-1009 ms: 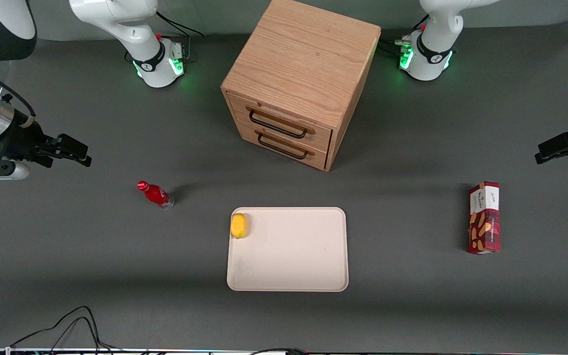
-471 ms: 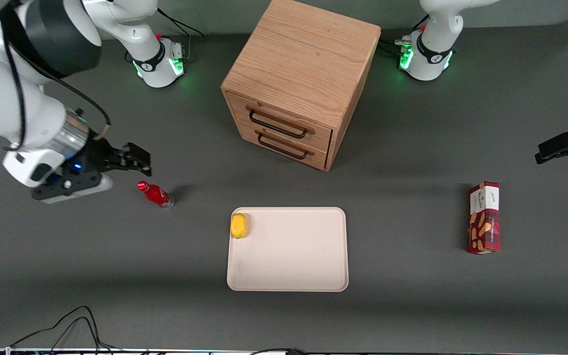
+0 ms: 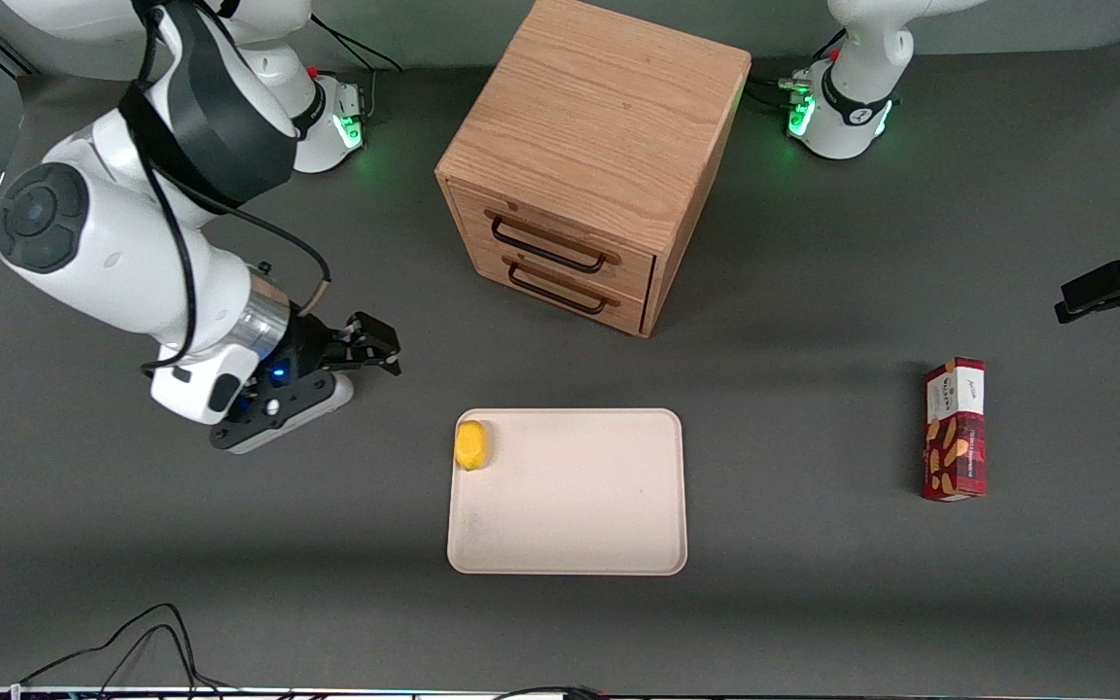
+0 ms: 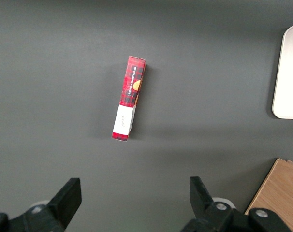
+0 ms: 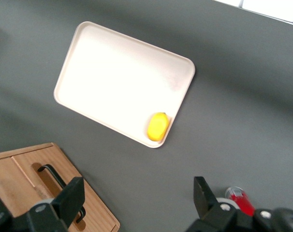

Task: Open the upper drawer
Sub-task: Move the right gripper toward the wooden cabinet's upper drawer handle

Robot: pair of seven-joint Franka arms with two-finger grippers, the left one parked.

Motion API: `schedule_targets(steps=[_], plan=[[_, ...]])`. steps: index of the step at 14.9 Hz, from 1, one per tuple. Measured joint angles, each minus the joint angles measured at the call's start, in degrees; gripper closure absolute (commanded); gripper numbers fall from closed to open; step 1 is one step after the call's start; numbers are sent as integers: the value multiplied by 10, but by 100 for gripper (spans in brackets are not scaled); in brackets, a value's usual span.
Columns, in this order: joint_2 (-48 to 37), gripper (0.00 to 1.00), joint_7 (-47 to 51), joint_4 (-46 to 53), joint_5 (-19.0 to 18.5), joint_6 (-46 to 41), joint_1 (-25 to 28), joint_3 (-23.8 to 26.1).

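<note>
The light oak cabinet (image 3: 599,126) stands at the back middle of the table. Its upper drawer (image 3: 560,236) is pushed in flush, with a thin black wire handle (image 3: 547,248) across its front. The matching bottom drawer (image 3: 570,292) sits just below it, also shut. My gripper (image 3: 380,347) hovers over the table in front of the cabinet, off toward the working arm's end and well apart from the handle. It is open with nothing between its fingers (image 5: 71,198). The right wrist view shows my gripper (image 5: 137,203) beside a piece of the cabinet front (image 5: 93,208).
A cream tray (image 3: 579,506) (image 5: 122,72) lies nearer the front camera than the cabinet, with a yellow lemon (image 3: 471,444) (image 5: 157,125) in one corner. A red bottle (image 5: 241,202) lies under my wrist. A red snack box (image 3: 955,428) (image 4: 129,99) lies toward the parked arm's end.
The right arm has swung in from the working arm's end of the table toward the cabinet, passing over the red bottle. The gripper stayed open and the drawers stayed shut.
</note>
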Motion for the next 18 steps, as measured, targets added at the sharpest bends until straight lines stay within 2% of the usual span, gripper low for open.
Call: schedule_targets(steps=[5,9,16,18], plan=[[8,0,-100,5,23,-2,41,13],[10,0,-118,4,26,-10,75,14],[13,0,-172,-7,28,-28,80,26],[14,0,-188,-8,42,-55,78,33]])
